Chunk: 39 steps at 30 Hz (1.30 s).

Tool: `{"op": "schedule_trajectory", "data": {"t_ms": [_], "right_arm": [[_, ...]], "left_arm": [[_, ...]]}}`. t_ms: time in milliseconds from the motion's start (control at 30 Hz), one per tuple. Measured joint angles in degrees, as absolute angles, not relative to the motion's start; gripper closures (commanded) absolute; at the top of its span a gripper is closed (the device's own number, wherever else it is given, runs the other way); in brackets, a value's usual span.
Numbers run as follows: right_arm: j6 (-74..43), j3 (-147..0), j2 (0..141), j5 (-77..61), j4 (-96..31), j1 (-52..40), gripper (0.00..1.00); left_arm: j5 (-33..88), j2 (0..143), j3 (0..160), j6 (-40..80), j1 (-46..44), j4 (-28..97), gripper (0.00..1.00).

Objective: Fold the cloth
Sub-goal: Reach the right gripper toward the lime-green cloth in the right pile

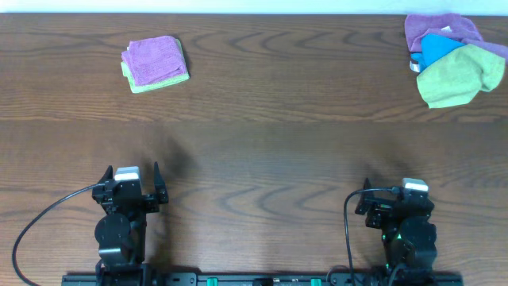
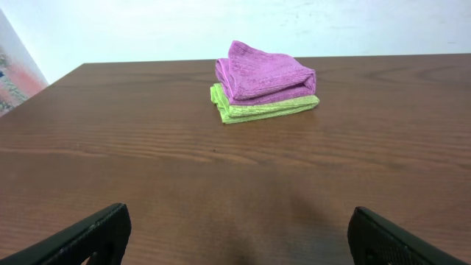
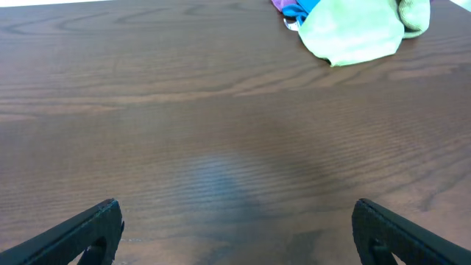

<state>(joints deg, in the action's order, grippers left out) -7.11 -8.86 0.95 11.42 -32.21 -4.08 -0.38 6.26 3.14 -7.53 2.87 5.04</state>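
Note:
The lime yellow-green cloth (image 1: pixel 459 75) lies crumpled at the far right of the table, against a purple cloth (image 1: pixel 436 28) and a bright blue cloth (image 1: pixel 436 49). It also shows at the top of the right wrist view (image 3: pixel 353 33). My left gripper (image 1: pixel 132 176) is open and empty near the front left; in the left wrist view (image 2: pixel 239 228) only bare table lies between its fingers. My right gripper (image 1: pixel 398 199) is open and empty near the front right, far short of the cloth; the right wrist view (image 3: pixel 235 221) shows its fingers wide apart.
A folded purple cloth (image 1: pixel 152 59) sits on a folded paler green cloth (image 1: pixel 159 82) at the far left, also seen in the left wrist view (image 2: pixel 265 73). The dark wooden table (image 1: pixel 262 143) stretches between the arms and the cloths. A white wall runs behind the far edge.

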Motion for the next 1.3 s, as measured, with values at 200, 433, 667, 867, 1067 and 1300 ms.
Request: {"op": "schedule_trajectory", "data": {"t_ms": [200,433,667,867,1067,1300], "right_arm": [[-8.58,-8.51,0.97,8.54,-24.49,-4.08,0.01],[-11.84,-8.97,4.49,1.78,4.29,-3.99,0.01],[-13.3,-21.78,30.52,0.43,7.75,-2.52,0.01],[-10.87,-44.36,57.89,-0.19,-4.14,0.95,0.01],[-9.89,-65.25,81.25,-1.43,-24.29,9.37,0.01],[-9.74,-68.66,85.76,-5.32,-21.47,11.27,0.01]], "left_arm": [[-0.38,6.26,3.14,-7.53,2.87,5.02,0.04],[-0.38,6.24,3.09,-7.53,2.87,4.89,0.05],[-0.38,6.26,3.07,-7.53,2.83,4.89,0.04],[-0.36,6.2,3.07,-7.53,2.83,4.86,0.05],[-0.38,6.13,3.03,-7.53,2.83,4.82,0.05],[-0.36,6.11,3.03,-7.55,2.83,4.84,0.05]]}}
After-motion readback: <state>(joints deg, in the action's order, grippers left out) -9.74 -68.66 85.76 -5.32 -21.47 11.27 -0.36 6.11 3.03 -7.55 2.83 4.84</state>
